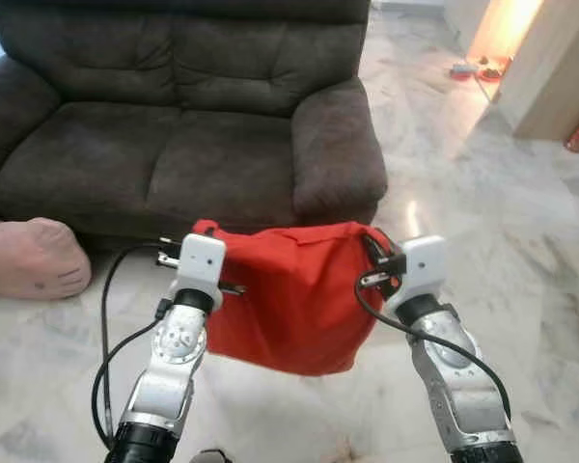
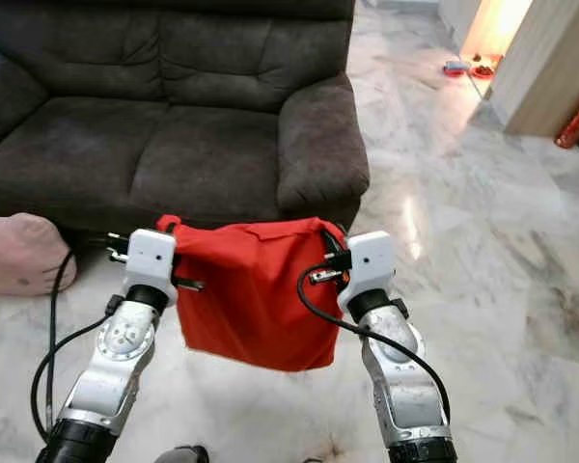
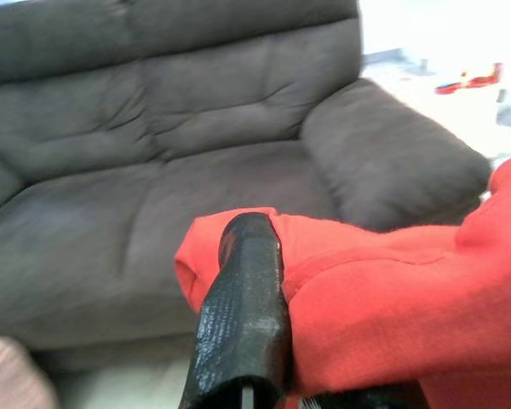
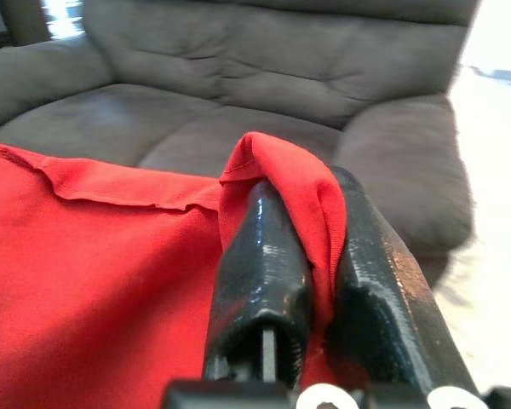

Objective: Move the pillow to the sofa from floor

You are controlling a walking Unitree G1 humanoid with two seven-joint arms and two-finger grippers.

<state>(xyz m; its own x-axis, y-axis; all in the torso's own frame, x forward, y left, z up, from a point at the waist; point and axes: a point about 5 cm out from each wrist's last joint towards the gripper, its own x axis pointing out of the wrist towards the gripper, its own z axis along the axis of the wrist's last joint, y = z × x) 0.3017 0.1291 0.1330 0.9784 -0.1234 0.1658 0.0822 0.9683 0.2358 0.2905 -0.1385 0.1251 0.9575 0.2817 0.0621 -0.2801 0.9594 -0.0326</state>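
Pillow: a bright red, soft woven-fabric pillow [image 1: 294,294] hangs in the lower middle of the head view, slack and baggy, its top edge stretched between the two arms, its lower edge sagging to a rounded point above the floor; a stitched hem runs along the top edge in the right wrist view.
Left end effector: [image 3: 243,324] clenched on the pillow's upper left corner; one textured, glossy black finger [image 3: 238,315] lies across the red cloth, which bunches around it.
Right end effector: [image 4: 319,281] clenched on the pillow's upper right corner; a fold of red cloth is squeezed between the two black fingers [image 4: 264,273] and drapes over their tips.
Arms: silver metal with white blocks at the wrists and black cables looping alongside, rising from the bottom of the frame.
Sofa: a dark brown-grey two-seat sofa [image 1: 174,116] of plush, suede-like fabric fills the upper left of the frame, with tufted back cushions and a rounded padded armrest just beyond the pillow.
Floor: glossy pale marble-patterned tiles [image 1: 502,212], with reflected light at right.
Other: a pinkish-beige soft rounded cushion [image 1: 29,258] lies on the floor at the left edge, against the sofa base; small red objects [image 1: 482,68] sit near a wooden panel in the upper right.
Writing: none readable.
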